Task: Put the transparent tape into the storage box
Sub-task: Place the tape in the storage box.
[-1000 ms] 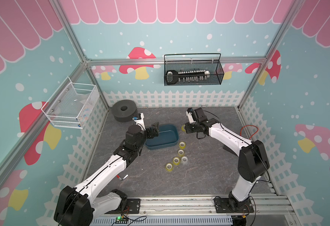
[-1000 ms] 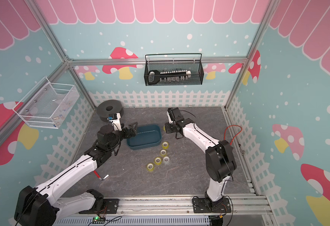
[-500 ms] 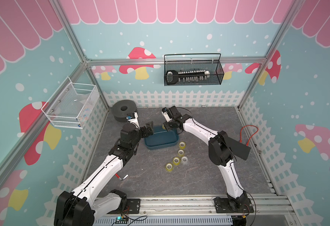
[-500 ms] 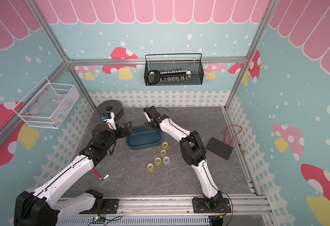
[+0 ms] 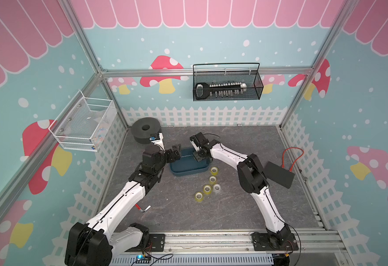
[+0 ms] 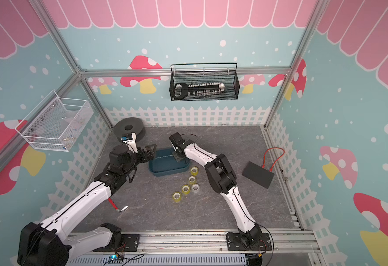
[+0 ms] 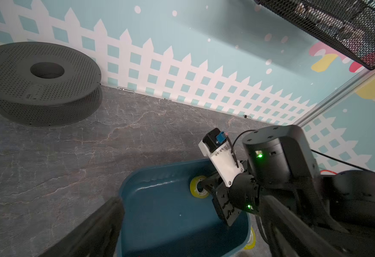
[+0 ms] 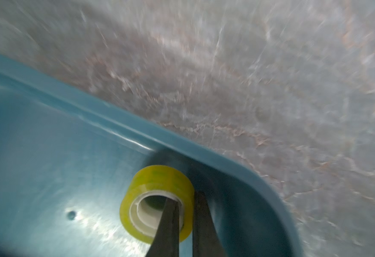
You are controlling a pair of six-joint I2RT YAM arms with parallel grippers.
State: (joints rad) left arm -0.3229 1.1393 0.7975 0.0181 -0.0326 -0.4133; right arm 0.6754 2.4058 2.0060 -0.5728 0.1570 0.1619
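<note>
The left arm reaches forward, its left gripper spread wide and empty just beside the left end of the storage box. This shallow dark teal tub with rounded corners sits near the middle of the table. In its back right corner the right gripper pinches the transparent tape, a yellowish roll with a white core, one finger through the core. The right arm, bent down, hides the roll in both top views.

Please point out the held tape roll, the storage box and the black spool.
held tape roll [image 8: 160,178], right wrist view, yellow side.
storage box [image 5: 188,171], a top view, near wall.
black spool [image 7: 11,73], left wrist view, top flange.
</note>
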